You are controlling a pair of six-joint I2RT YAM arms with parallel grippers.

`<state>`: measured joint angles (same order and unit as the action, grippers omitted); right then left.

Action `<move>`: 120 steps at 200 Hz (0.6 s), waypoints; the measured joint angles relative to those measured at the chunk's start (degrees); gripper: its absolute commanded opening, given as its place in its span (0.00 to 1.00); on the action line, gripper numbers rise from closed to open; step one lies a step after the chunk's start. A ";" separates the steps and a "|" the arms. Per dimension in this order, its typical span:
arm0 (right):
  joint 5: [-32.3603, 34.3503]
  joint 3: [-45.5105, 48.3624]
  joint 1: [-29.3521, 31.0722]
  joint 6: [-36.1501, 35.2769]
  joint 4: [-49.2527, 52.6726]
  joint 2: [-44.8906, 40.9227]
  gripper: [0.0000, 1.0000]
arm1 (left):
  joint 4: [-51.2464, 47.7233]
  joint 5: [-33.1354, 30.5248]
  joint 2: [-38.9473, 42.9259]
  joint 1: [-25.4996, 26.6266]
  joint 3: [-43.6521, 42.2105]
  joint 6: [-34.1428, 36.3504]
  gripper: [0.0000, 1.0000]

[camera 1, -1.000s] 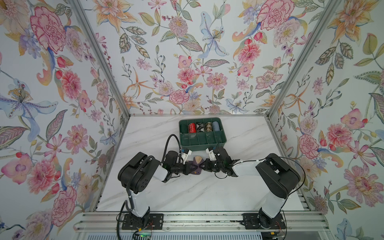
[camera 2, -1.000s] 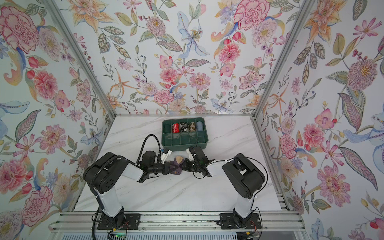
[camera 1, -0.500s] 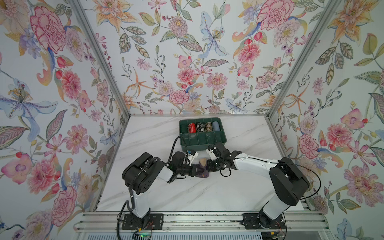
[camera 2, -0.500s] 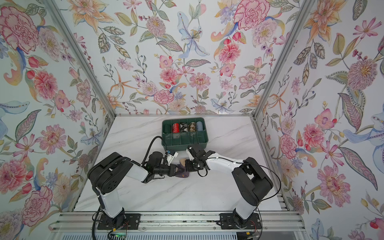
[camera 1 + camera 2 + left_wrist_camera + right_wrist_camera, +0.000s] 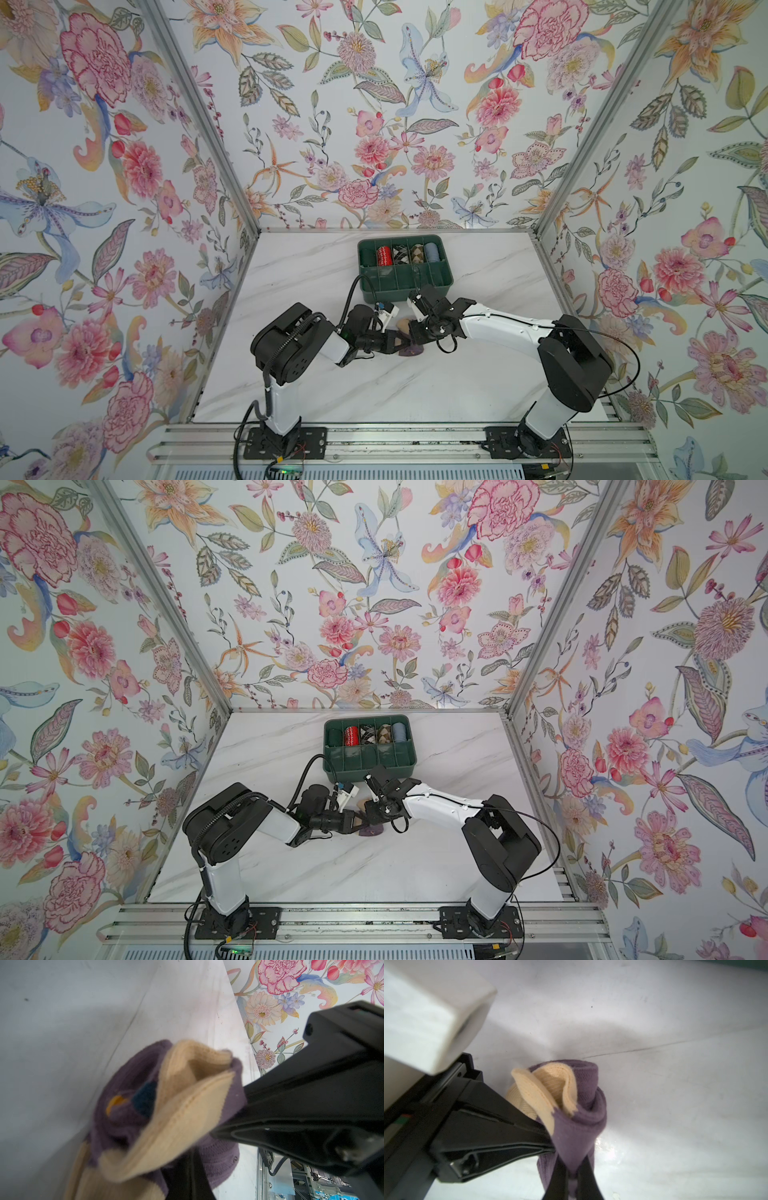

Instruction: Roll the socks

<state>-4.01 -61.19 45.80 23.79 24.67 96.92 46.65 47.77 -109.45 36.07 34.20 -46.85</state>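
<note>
The socks (image 5: 411,351) (image 5: 372,832) are a dusty-purple bundle with tan ends, held between my two grippers at mid-table, in front of the bin. My left gripper (image 5: 398,341) (image 5: 357,820) reaches in from the left, shut, its tips buried in the fabric. In the left wrist view the socks (image 5: 176,1109) drape over my left gripper (image 5: 192,1155), showing a navy and an orange patch. My right gripper (image 5: 419,335) (image 5: 376,812) comes from the right. The right wrist view shows the right gripper (image 5: 572,1165) pinching a purple fold of the socks (image 5: 581,1113), with the left fingers (image 5: 512,1138) alongside.
A green divided bin (image 5: 390,293) (image 5: 359,773) stands just behind the grippers, holding a red roll (image 5: 384,255), patterned rolls and a light-blue roll (image 5: 431,252). The right wrist sits close to the bin's front wall. Floral walls enclose the marble table (image 5: 374,390) on three sides.
Both grippers and the bundle have shifted slightly right and toward the front. The right arm's elbow has swung outward and its forearm stretched out. Both grips have held.
</note>
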 measured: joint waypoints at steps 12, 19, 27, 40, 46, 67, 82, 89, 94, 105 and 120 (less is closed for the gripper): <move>0.00 -0.24 -0.02 0.00 0.00 0.33 0.21 | -1.51 -0.07 0.00 0.00 0.66 1.11 0.00; 0.00 -0.33 -0.02 -0.02 -0.17 0.48 0.27 | -2.32 -0.20 0.00 0.00 1.05 1.75 0.00; -0.07 -0.33 0.00 0.02 -0.37 0.59 0.32 | -3.34 -0.22 0.00 0.04 1.57 2.60 0.00; -0.31 -0.33 -0.02 0.35 -0.68 0.66 0.37 | -4.44 -0.46 0.00 0.13 2.23 3.58 0.00; -0.48 -0.31 -0.02 0.50 -0.92 0.68 0.39 | -4.70 -0.57 0.00 0.17 2.40 3.93 0.00; -1.18 0.46 -0.39 1.03 -2.51 0.66 0.41 | -5.03 -0.74 -0.24 0.22 2.69 4.48 0.00; -1.70 1.53 -1.20 1.14 -3.69 0.46 0.42 | -4.74 -0.68 -0.63 0.22 2.89 4.48 0.00; -1.81 2.05 -1.60 1.27 -4.22 0.31 0.44 | -4.50 -0.68 -0.83 0.22 3.04 4.46 0.00; -1.90 2.49 -1.86 1.44 -4.59 0.13 0.45 | -4.42 -0.70 -0.94 0.22 3.15 4.46 0.00; -2.19 3.56 -2.27 1.64 -5.51 -0.37 0.48 | -4.35 -0.76 -1.03 0.22 3.23 4.48 0.00; -3.17 5.84 -2.89 1.90 -7.39 -1.86 0.50 | -4.15 -1.01 -1.09 0.22 3.26 4.48 0.00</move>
<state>-7.18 -55.35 42.92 25.69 17.28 95.07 42.50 46.76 -110.54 36.29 37.45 -42.37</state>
